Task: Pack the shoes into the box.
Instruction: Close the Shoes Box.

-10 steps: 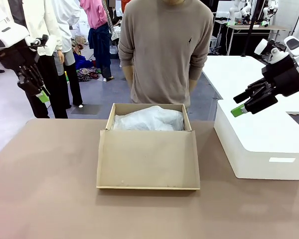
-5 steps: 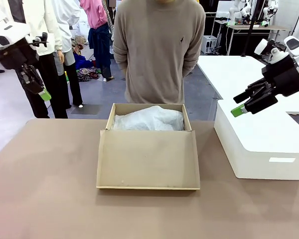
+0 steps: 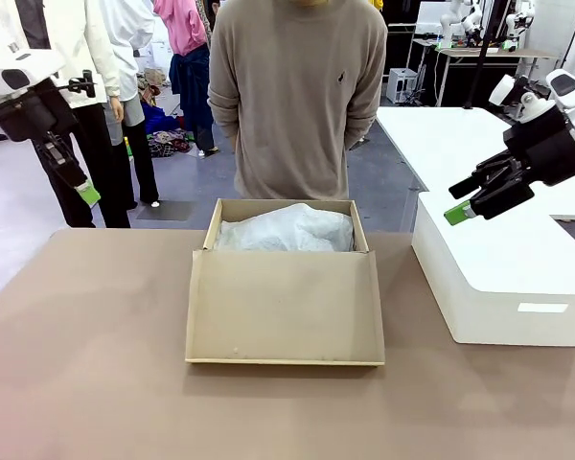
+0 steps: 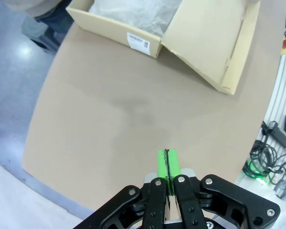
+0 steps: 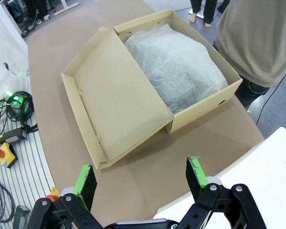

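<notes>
The box [image 3: 209,230] stands open at the middle of the table, its lid flap [image 3: 284,305] folded flat toward me. Crumpled white tissue paper [image 3: 286,228] fills it. The shoes are hidden or out of view. My left gripper [image 3: 87,194] hangs high over the table's far left corner, shut with nothing in it; in the left wrist view its green pads [image 4: 163,164] press together, well away from the box [image 4: 115,31]. My right gripper [image 3: 460,201] hovers open and empty above the white box. From the right wrist, the right gripper [image 5: 140,179] looks down on the box [image 5: 203,108] and tissue [image 5: 176,62].
A large white plastic box [image 3: 498,278] stands on the table's right side under my right arm. A person [image 3: 302,96] stands right behind the cardboard box with both hands behind the back. Bare brown table [image 3: 86,364] lies left of and in front of the box.
My left gripper's fingers have come together and the arm has shifted slightly. The person has stepped a little to the left. The right arm has not moved.
</notes>
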Available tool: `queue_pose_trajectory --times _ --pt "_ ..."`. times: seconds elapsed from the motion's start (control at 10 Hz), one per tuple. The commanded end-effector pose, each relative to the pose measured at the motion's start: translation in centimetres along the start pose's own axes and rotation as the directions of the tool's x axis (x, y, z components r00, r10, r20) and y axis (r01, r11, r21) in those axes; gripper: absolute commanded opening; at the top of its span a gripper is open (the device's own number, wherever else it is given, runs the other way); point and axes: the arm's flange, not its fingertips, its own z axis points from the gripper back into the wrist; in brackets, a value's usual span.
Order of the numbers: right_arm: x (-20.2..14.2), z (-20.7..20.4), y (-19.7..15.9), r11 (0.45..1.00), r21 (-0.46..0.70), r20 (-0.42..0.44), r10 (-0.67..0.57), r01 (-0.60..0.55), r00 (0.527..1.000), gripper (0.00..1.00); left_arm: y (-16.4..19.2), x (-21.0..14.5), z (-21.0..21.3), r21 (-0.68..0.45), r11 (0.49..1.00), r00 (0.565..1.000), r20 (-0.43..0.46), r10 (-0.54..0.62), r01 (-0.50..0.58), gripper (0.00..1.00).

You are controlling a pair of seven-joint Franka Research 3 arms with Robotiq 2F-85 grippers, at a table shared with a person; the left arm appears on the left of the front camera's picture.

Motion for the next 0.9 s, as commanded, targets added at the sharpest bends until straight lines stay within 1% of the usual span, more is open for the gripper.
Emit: queue_pose_trajectory --times 0.0,0.2,0.3,0.4,0.5,0.7,0.8 --pt "0.0 -0.3 -0.2 1.0 0.012 0.041 0.019 -0.02 0.999 1.0 -0.1 0.1 0.3 0.008 0.999 0.999 0.006 -0.043 0.042 0.0" --pt "0.0 -0.3 -0.2 1.0 0.012 0.041 0.019 -0.02 0.999 1.0 -0.1 0.1 0.3 0.008 0.999 0.999 0.006 -0.043 0.042 0.0" --pt "0.0 -0.3 -0.2 1.0 0.012 0.041 0.019 -0.02 0.999 1.0 -0.1 0.2 0.1 0.003 1.0 1.0 0.001 -0.021 0.021 0.0" --pt "0.0 -0.3 -0.2 1.0 0.012 0.041 0.019 -0.02 0.999 1.0 0.1 0.3 -1.1 0.02 0.999 0.999 0.017 0.034 -0.034 0.0" --pt "0.0 -0.3 -0.2 1.0 0.012 0.041 0.019 -0.02 0.999 1.0 0.2 0.2 -2.4 0.006 0.995 0.992 0.078 0.098 -0.099 0.0" --pt "0.0 -0.3 -0.2 1.0 0.012 0.041 0.019 -0.02 0.999 1.0 0.0 0.0 -4.8 0.001 0.987 0.98 0.121 0.158 -0.16 0.0" --pt "0.0 -0.3 -0.2 1.0 0.012 0.041 0.019 -0.02 0.999 1.0 0.0 -0.5 -6.4 -0.029 0.984 0.976 0.127 0.179 -0.177 0.0"
